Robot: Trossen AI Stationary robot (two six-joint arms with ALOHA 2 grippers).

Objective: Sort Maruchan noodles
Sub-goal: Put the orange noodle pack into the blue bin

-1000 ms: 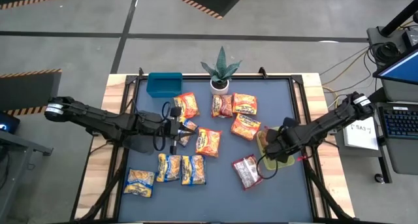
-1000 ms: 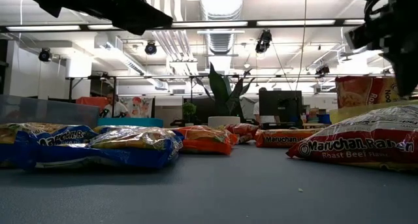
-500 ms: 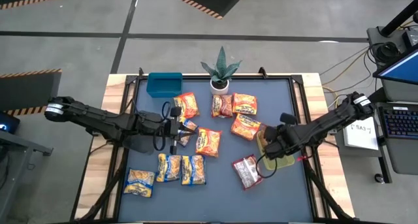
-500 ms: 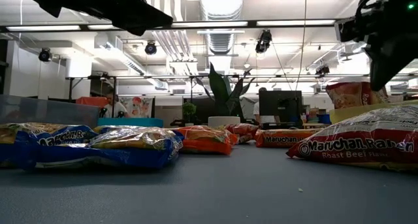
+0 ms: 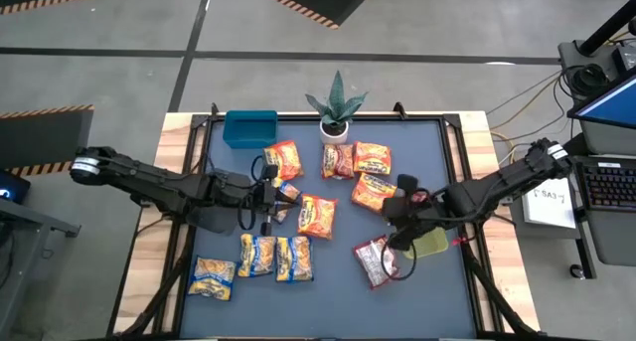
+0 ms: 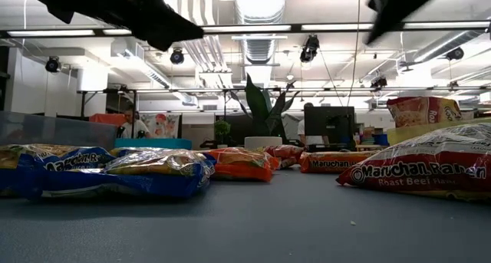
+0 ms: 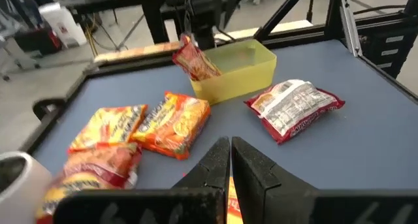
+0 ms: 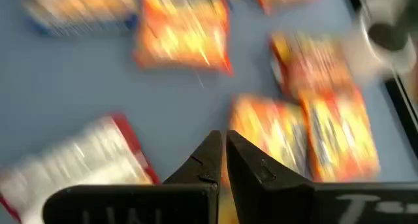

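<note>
Maruchan noodle packets lie flat on the blue mat: orange ones [image 5: 372, 158] [image 5: 316, 215] in the middle, yellow-and-blue ones [image 5: 256, 254] near the front left, and a red-and-white one [image 5: 376, 261]. One orange packet [image 7: 196, 61] leans upright inside the yellow-green bin [image 7: 238, 74]. My left gripper [image 5: 281, 194] [image 7: 228, 149] hovers shut over the mat's left middle with nothing between its tips. My right gripper [image 5: 386, 216] [image 8: 222, 144] is shut and empty, hanging above the mat between an orange packet [image 5: 373, 192] and the red-and-white one, just left of the bin [image 5: 429, 245].
A blue bin [image 5: 249, 128] stands at the far left corner of the mat, and a small potted plant [image 5: 336, 107] at the far middle. Wooden table edges frame the mat. Bare mat shows at the near right and along the near edge.
My right gripper has risen from over the yellow-green bin and swung toward the table's left, tipping its fingers upward; it stays shut. The orange packet stays leaning in the bin.
</note>
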